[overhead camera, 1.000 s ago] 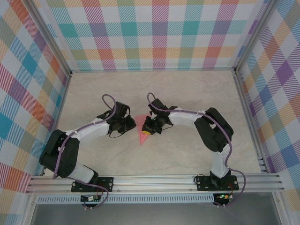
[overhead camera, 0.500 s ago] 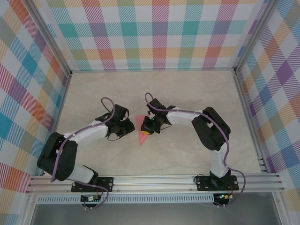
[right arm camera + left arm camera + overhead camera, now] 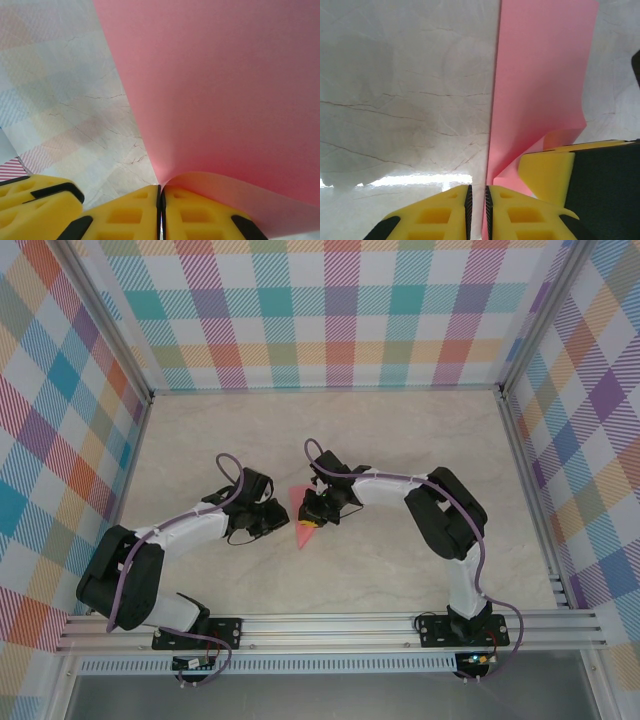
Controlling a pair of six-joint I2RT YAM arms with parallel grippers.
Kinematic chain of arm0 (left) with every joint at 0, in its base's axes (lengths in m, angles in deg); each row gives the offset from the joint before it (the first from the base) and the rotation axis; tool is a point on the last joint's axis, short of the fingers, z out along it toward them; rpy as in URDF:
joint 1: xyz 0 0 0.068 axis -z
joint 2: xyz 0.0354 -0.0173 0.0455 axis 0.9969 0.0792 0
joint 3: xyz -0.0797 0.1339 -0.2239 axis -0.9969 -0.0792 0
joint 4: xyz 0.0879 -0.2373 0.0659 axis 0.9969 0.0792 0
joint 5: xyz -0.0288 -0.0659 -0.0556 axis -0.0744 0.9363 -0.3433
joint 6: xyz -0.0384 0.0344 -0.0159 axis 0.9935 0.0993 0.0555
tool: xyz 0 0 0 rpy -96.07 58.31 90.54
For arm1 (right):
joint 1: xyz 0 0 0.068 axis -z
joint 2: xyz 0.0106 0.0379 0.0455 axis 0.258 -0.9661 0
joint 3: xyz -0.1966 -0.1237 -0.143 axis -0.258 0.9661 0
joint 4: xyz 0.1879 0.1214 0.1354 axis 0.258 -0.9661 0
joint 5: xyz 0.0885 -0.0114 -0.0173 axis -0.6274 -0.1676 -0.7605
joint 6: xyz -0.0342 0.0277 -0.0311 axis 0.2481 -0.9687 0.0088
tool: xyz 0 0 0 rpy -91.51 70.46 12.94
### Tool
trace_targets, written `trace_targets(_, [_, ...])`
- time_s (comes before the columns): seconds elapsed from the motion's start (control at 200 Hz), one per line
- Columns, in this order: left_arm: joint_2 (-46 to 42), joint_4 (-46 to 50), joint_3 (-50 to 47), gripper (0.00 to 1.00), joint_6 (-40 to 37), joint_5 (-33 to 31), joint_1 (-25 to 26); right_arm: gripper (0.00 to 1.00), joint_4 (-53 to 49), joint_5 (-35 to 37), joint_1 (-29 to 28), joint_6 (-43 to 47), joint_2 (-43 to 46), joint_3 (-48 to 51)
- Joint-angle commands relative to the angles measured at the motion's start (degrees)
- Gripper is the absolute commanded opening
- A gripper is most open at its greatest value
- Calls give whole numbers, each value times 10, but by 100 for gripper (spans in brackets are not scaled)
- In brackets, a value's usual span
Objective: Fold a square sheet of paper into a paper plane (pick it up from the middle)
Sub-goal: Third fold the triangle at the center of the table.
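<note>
The salmon-pink sheet of paper (image 3: pixel 302 536) lies mid-table, folded into a narrow shape whose point faces the arms. My right gripper (image 3: pixel 312 520) is shut on one layer of it, and in the right wrist view that paper (image 3: pixel 225 75) curls up out of the closed right gripper (image 3: pixel 160 192). My left gripper (image 3: pixel 282 517) sits at the paper's left edge. In the left wrist view the left gripper (image 3: pixel 477 192) shows just a thin slit between its jaws. The straight edge of the paper (image 3: pixel 540 75) runs beside that slit and under one finger. The right gripper's yellow finger (image 3: pixel 545 172) stands close by.
Marbled tabletop (image 3: pixel 400 440) spreads around the paper, with free room behind and to both sides. Checked walls (image 3: pixel 320 310) enclose the back and sides. An aluminium rail (image 3: pixel 330 625) carrying both arm bases runs along the near edge. The two grippers stand almost touching.
Both grippers have crept slightly: the left one nearer to the arm bases, the right arm's elbow and wrist a little leftward. The paper stays in about the same place.
</note>
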Motion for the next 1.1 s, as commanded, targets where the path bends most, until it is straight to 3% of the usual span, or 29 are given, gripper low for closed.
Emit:
trace_targets(0.0, [-14, -16, -11, 17, 6, 18, 6, 11, -5, -6, -4, 14, -12, -18])
trace_targets(1.095, [22, -33, -9, 17, 5, 39, 30, 11, -20, -8, -5, 41, -27, -30])
